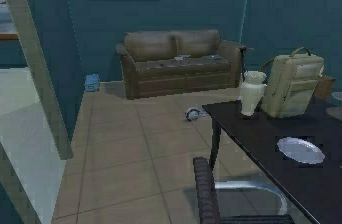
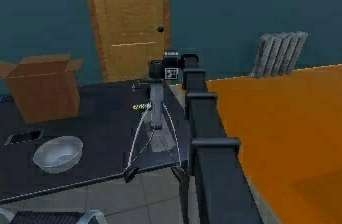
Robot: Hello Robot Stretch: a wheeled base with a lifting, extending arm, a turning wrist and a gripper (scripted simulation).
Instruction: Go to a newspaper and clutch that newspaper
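Early in task, by judgement; nothing grasped yet. Spotted pale flat patch, likely the newspaper (image 1: 184, 60), on sofa (image 1: 149, 70) seat, upper centre of forward view; well apart from robot, beyond dark table (image 1: 269, 130). Noted gripper (image 2: 155, 160) mid-frame in arm side view, at table edge; apparently holding nothing; grip state not tellable. Left: drive to sofa, reach, grasp.

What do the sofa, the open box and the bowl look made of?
Brown two-seat sofa: likely leather, creased with dull sheen. Open brown box: matte cardboard, by its folded flaps. Grey round bowl: metal or glazed ceramic; the smooth shine leaves it open.
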